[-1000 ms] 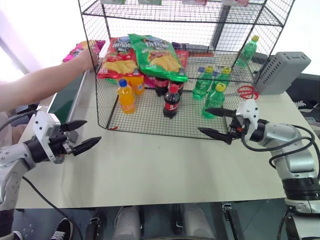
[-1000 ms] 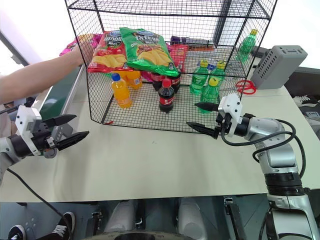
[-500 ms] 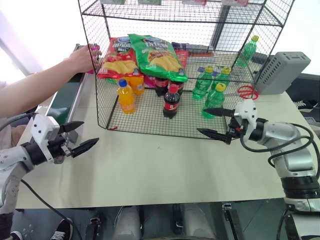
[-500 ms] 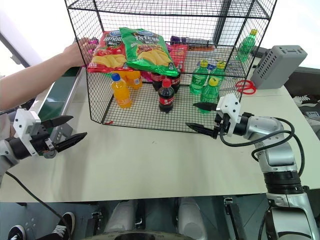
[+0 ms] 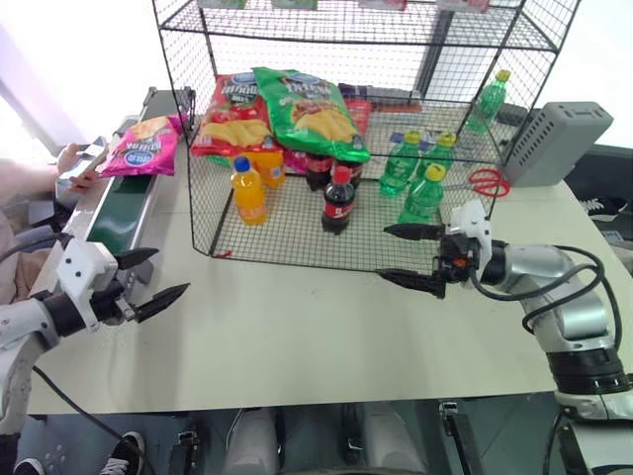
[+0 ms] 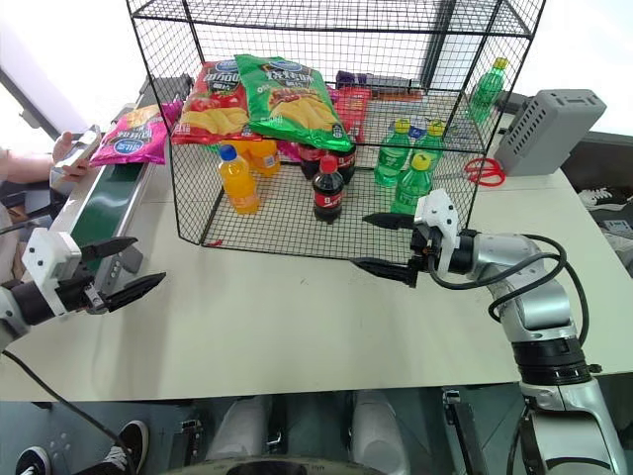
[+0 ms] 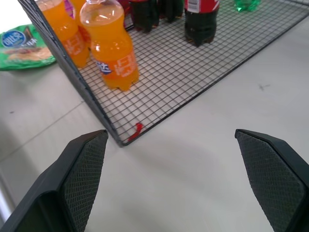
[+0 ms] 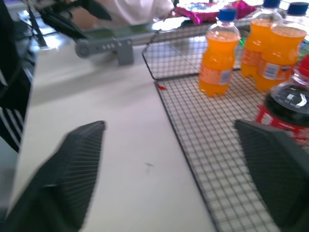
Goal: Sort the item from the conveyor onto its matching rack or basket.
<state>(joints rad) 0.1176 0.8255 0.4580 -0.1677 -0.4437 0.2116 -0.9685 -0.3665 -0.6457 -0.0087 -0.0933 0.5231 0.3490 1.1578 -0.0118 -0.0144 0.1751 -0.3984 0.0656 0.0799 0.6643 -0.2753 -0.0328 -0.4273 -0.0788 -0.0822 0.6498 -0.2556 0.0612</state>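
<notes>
Left eye view, item: the glossy magenta-pink chip bag [image 5: 145,147] with the blue oval logo lies on the far part of the long dark-green conveyor belt [image 5: 121,210], beside the tall black wire-grid rack [image 5: 297,223], not yet picked.
Left eye view, left gripper [image 5: 149,276]: hovers by the belt's near end, black fingers spread wide, grasping nothing, well short of the bag.
Left eye view, person: a hand [image 5: 71,164] rests at the belt's outer rail, just beside the bag.
Right eye view, right gripper [image 6: 387,244]: hangs at the rack's front edge, jaws released and empty, pointing across the pale table [image 6: 297,317].
Left wrist view: open fingers frame the rack's corner and an orange soda bottle [image 7: 109,47]; nothing between them.
Right wrist view: spread fingers frame bare table and rack floor; the pink bag shows far off on the belt.
Step in hand: judged as the wait before pickup.
Next move: likely the left arm reaching up the belt, closing on the bag without crushing it, once the hand is clear.
</notes>
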